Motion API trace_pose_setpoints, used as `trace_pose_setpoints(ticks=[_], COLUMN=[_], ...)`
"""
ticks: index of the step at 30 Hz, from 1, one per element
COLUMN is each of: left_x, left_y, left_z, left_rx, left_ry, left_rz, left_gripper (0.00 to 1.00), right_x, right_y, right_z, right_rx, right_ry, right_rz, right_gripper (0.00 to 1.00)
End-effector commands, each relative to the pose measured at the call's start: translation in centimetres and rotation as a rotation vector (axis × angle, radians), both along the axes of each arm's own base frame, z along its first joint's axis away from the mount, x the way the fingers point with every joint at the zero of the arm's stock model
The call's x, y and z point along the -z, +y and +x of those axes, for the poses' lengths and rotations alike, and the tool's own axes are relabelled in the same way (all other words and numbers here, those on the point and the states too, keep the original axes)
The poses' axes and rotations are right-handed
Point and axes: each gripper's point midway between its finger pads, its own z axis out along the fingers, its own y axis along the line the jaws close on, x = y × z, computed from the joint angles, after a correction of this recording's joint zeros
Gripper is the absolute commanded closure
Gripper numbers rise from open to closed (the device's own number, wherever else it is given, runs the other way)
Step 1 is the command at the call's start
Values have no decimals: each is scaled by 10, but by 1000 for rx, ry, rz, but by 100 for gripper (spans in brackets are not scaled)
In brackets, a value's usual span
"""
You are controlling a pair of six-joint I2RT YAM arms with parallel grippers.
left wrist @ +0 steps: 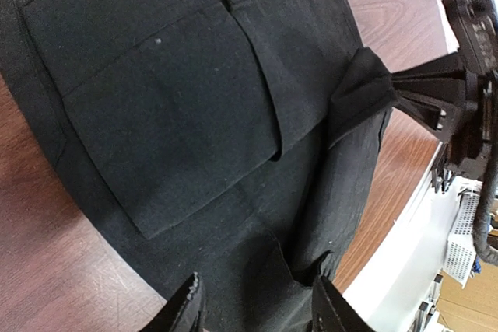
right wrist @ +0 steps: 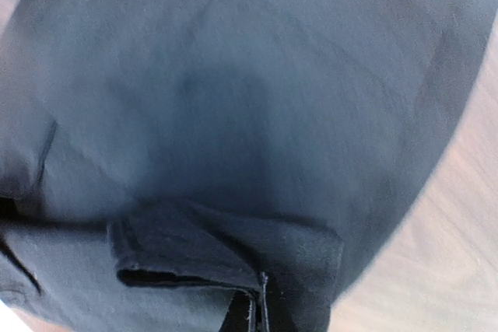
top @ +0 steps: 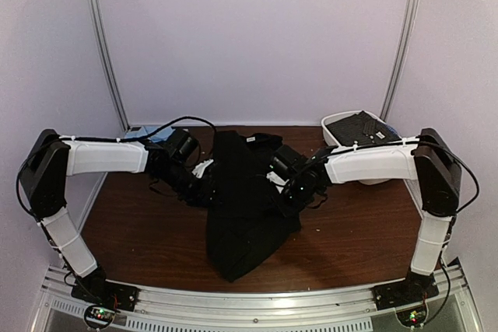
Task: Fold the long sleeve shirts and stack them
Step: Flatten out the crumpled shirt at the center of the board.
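The black shirt [top: 245, 215] lies lengthwise on the middle of the brown table, partly folded and rumpled. My left gripper [top: 204, 183] is at its left edge. In the left wrist view it [left wrist: 259, 309] is open, with its fingers astride the shirt's cloth [left wrist: 171, 114]. My right gripper [top: 282, 190] is at the shirt's right edge. In the right wrist view it [right wrist: 255, 312] is shut on a folded edge of the black shirt [right wrist: 233, 75]. The left wrist view also shows the right gripper [left wrist: 405, 99] pinching that fold. A light blue shirt [top: 159, 136] lies at the back left, mostly hidden behind my left arm.
A white oval tub [top: 331, 131] stands at the back right with a dark dotted garment [top: 359, 125] in it. The table [top: 366, 231] is walled at the back and both sides. A rail runs along its front edge.
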Motion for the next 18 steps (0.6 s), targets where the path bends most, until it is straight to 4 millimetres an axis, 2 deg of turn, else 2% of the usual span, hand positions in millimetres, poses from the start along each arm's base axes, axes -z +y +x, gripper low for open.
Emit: trace_pose_setpoints(ticks=[1,3,7,13,15,18], left_x=[7,9,17,23,23,19], left_y=[-1,-2,2,8,8,8], left_z=[0,-3,-7,-16,-15,-6], left_rx=[3,17,28,55,65,57], left_ry=[27,40,76,109,110,73], left_rz=[-16,-20,16,50,57,76], left_gripper=[52,52,52,52,52,52], right_x=[-27,-29,-27,-10,-6,-16], right_y=[-25,-30,-25,-15,-11,-5], right_z=[-34,-53,-94,-155,-163,-156], right_rx=[47,46,28,1,15,45], right_ry=[97,159,260,344,353,300], right_rz=[-42,-45,-26,-14,21,66], right_gripper=[100,100,100,100,97,84])
